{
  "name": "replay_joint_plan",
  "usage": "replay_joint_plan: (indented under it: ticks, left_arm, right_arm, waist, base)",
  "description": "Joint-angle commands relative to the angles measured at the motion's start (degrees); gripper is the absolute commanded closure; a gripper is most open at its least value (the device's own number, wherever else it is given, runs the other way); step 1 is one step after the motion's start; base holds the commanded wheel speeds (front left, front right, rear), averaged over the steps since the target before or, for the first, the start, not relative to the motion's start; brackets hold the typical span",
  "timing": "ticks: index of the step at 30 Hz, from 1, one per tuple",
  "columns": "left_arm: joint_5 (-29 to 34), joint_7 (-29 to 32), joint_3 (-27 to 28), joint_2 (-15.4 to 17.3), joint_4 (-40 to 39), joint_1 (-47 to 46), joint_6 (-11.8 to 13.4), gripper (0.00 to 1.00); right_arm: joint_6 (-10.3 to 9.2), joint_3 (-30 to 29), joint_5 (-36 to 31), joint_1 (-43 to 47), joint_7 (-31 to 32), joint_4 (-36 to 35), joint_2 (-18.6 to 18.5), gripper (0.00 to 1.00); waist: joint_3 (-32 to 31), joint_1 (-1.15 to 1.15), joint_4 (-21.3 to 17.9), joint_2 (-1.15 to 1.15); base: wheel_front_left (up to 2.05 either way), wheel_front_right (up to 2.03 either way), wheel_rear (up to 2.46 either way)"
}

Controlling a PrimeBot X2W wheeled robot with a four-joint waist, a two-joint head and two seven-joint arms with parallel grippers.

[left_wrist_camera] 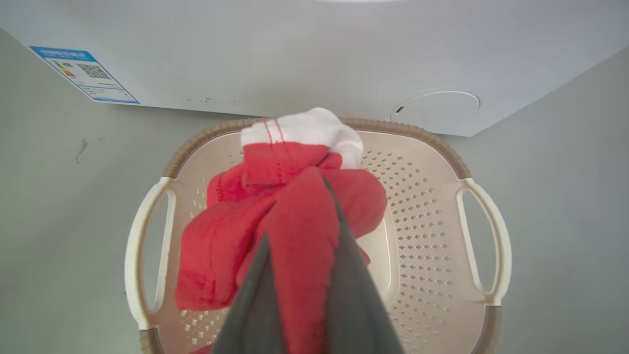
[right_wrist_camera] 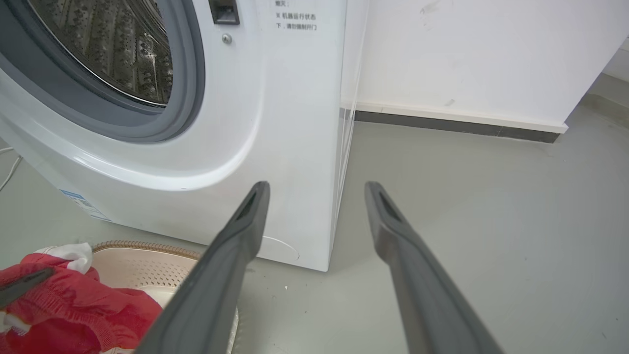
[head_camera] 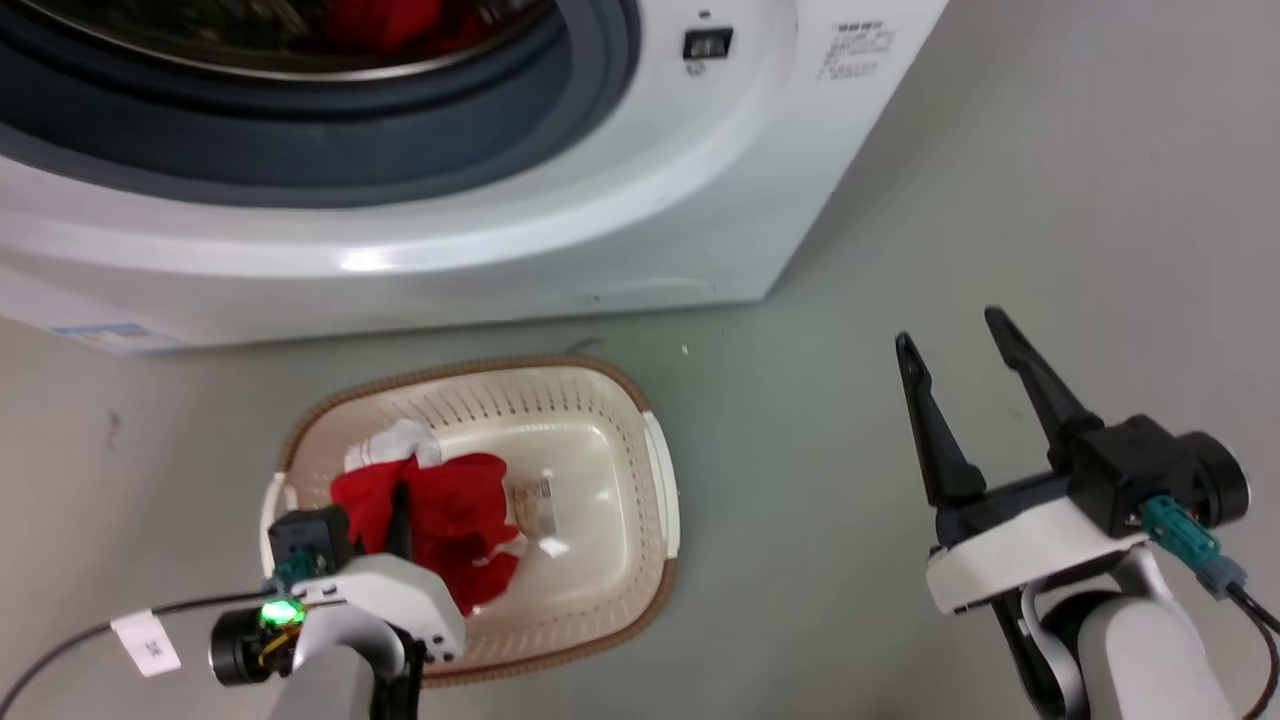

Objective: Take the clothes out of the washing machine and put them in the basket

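Note:
The washing machine (head_camera: 560, 200) stands white at the top, its porthole open. More red clothes (head_camera: 395, 20) lie in its steel drum (right_wrist_camera: 113, 49). On the floor in front sits the cream basket (head_camera: 640, 400) with its brown rim (left_wrist_camera: 408, 130). My left gripper (head_camera: 400, 505) is over the basket's left half, shut on a red garment with white trim (left_wrist_camera: 295, 162). The fabric bulges between my left gripper's (left_wrist_camera: 295, 211) dark fingers; whether it touches the basket's bottom I cannot tell. My right gripper (head_camera: 955, 340) is open, with nothing in it, over the floor right of the basket.
Bare grey floor (head_camera: 820, 520) stretches right of the basket and the machine. A white wall with a dark skirting (right_wrist_camera: 457, 123) runs behind. A cable with a white tag (head_camera: 145, 640) trails at my left wrist. A paper label (head_camera: 533, 498) shows on the basket's bottom.

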Motion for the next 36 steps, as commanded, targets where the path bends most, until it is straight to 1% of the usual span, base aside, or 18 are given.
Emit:
replay_joint_plan:
  ticks: [1, 4, 10, 14, 19, 20, 21, 22, 29, 36]
  left_arm:
    - [0.4, -0.1, 0.5, 0.7, 1.5, -2.2, -0.2, 1.0]
    - [-0.2, -0.1, 2.3, 1.3, 4.9, -5.2, 0.3, 1.0]
    - [-0.9, -0.1, 5.6, 2.8, 11.5, -9.0, 1.0, 1.0]
    - [-0.7, -0.1, 6.4, 2.7, 14.3, -10.4, 1.3, 1.0]
    - [-0.5, -0.1, 7.2, 2.6, 16.9, -11.7, 0.7, 1.0]
    - [-0.5, -0.1, 7.3, 2.5, 17.2, -11.9, 0.6, 0.72]
    - [-0.4, -0.1, 7.2, 2.4, 17.6, -12.0, 0.3, 0.34]
    - [-0.2, -0.1, 7.2, 2.3, 17.9, -12.1, 0.2, 0.0]
    - [0.1, -0.2, 8.1, 1.4, 16.8, -9.1, -0.5, 0.0]
    - [1.0, -0.2, 8.6, 0.1, 11.0, -3.5, -1.2, 0.0]
  right_arm:
    - [-0.04, 0.3, -0.1, -1.8, -0.5, 0.1, 0.1, 0.0]
    - [-0.04, 1.1, -0.2, -3.5, -0.8, 0.1, 0.1, 0.0]
    - [-0.04, 1.7, -0.1, -5.7, -1.6, 0.8, 0.1, 0.0]
    - [-0.04, 1.6, 0.0, -6.6, -2.4, 1.5, 0.1, 0.0]
    - [-0.04, 1.8, 0.2, -7.3, -2.9, 2.6, 0.1, 0.0]
    - [-0.04, 1.8, 0.2, -7.4, -2.9, 2.9, 0.1, 0.0]
    - [-0.04, 1.8, 0.2, -7.4, -3.0, 3.2, 0.1, 0.0]
    - [-0.04, 1.7, 0.2, -7.3, -3.1, 3.5, 0.1, 0.0]
    - [-0.04, 0.9, -0.1, -5.0, -3.3, 5.2, 0.1, 0.0]
    - [-0.04, -1.2, -0.6, -0.8, -2.1, 5.1, 0.1, 0.0]
  waist:
    - [6.0, -0.01, -2.4, 0.0]
    - [9.6, -0.01, -3.7, 0.0]
    - [14.6, -0.01, -5.3, 0.0]
    - [16.3, -0.01, -5.5, 0.0]
    - [16.5, -0.01, -5.2, 0.0]
    - [16.1, -0.01, -5.0, 0.0]
    - [15.6, -0.01, -4.9, 0.0]
    - [14.9, -0.01, -4.6, 0.0]
    - [6.7, -0.01, -2.6, 0.0]
    - [-3.3, -0.01, 0.1, 0.0]
  base:
    - [0.0, 0.0, 0.0]
    - [0.0, 0.0, 0.0]
    - [0.0, 0.0, 0.0]
    - [0.0, 0.0, 0.0]
    - [0.0, 0.0, 0.0]
    - [0.0, 0.0, 0.0]
    - [0.0, 0.0, 0.0]
    - [0.0, 0.0, 0.0]
    - [0.0, 0.0, 0.0]
    - [0.0, 0.0, 0.0]
